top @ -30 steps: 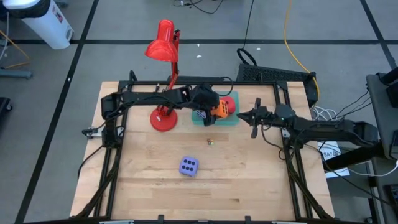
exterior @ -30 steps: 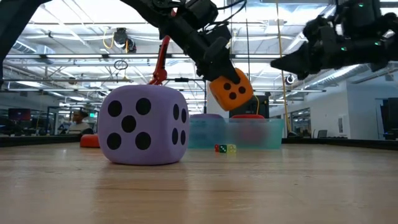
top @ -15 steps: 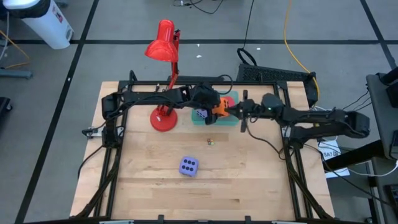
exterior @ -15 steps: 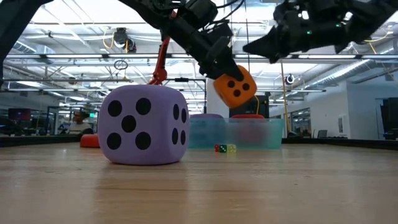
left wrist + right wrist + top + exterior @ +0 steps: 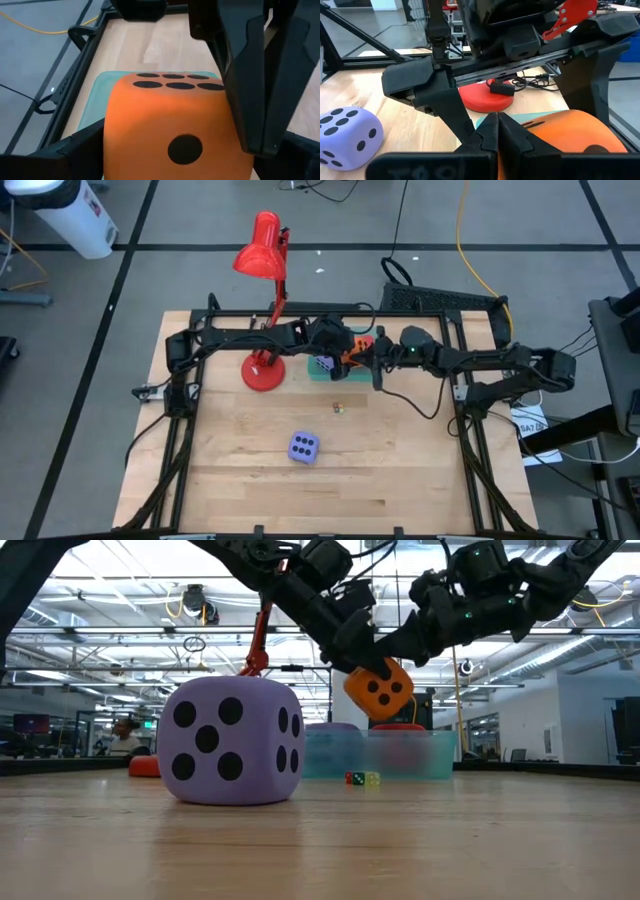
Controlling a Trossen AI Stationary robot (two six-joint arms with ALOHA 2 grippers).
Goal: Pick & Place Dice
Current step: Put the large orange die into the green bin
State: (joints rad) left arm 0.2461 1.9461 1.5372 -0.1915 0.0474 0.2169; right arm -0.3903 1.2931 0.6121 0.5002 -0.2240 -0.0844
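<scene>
My left gripper holds an orange die in the air above a teal tray. My right gripper is shut and reaches in from the table's right, its tips at the orange die. A purple die sits in the tray, and a red die shows behind the tray's wall. Another purple die rests on its bottom face on the bare table, nearer the front. My left gripper pinches the orange die by two opposite faces between its fingers, coming from the table's left and slanting down. The die hangs tilted, clear of the tray, with its six-pip face on top. My right gripper's shut fingers lie against the orange die's upper edge on the side toward the table's right. They come almost level from the table's right. Whether they only touch or push in does not show.
A red desk lamp stands on its round base just left of the tray, under my left arm. A few tiny dice lie on the wood in front of the tray. Black frame rails run along both table sides.
My right gripper has gone toward the table's left, staying shut, from about the tray's right edge up to the orange die held by my left gripper. The die stays aloft over the tray.
</scene>
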